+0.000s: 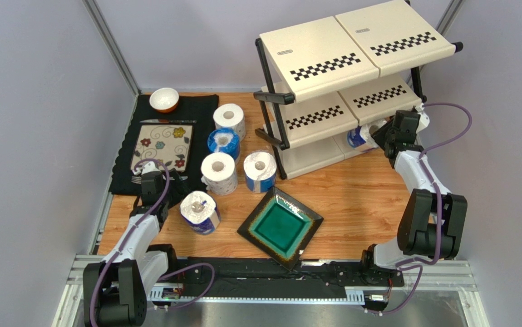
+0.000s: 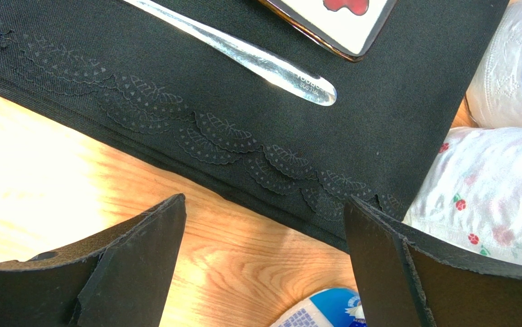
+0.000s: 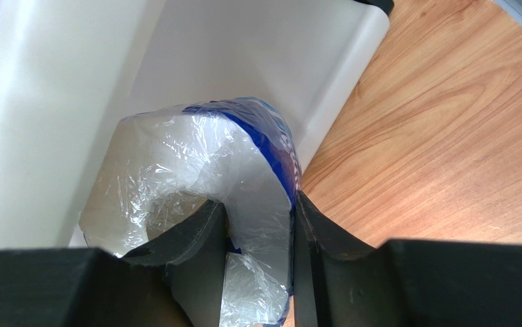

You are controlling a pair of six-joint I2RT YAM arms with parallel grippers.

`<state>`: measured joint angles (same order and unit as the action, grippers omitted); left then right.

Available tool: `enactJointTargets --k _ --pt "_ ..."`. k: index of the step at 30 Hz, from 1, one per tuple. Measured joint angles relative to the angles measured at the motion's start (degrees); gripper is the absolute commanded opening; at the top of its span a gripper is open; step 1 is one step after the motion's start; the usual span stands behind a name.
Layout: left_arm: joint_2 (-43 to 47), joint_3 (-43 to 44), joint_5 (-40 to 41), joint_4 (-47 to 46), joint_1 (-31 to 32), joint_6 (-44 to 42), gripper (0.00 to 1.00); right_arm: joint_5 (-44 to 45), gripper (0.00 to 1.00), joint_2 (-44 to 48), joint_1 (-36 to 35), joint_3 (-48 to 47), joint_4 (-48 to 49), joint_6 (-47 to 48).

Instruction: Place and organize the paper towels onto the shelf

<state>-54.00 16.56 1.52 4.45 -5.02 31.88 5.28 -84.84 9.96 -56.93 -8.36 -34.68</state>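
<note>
Right claw (image 3: 258,208) pinches a plastic-wrapped toilet paper roll (image 3: 195,150) by its wall, one finger inside the core, at the bottom tier of the shelf (image 1: 325,51). Light, squashy and slick, it likely handles best gripped there; left claw (image 2: 264,203) gapes empty.

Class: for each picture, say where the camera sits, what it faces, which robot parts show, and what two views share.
Top: above, behind, looking down on table and shelf; both arms show.
Left wrist: on left arm, facing the placemat; open left tool shows.
Right wrist: on right arm, facing the shelf; right tool pinches a wrapped roll.
Shared: that roll, top and right wrist.
</note>
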Motion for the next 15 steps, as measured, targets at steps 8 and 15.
enactJointTargets --k 8,15 --pt "0.0 0.0 0.0 0.0 0.0 0.0 0.94 -0.5 0.34 1.0 1.4 0.9 -1.0 -0.2" --pt "0.0 0.0 0.0 0.0 0.0 0.0 0.94 -0.9 0.35 2.8 1.7 3.5 -1.7 -0.5"
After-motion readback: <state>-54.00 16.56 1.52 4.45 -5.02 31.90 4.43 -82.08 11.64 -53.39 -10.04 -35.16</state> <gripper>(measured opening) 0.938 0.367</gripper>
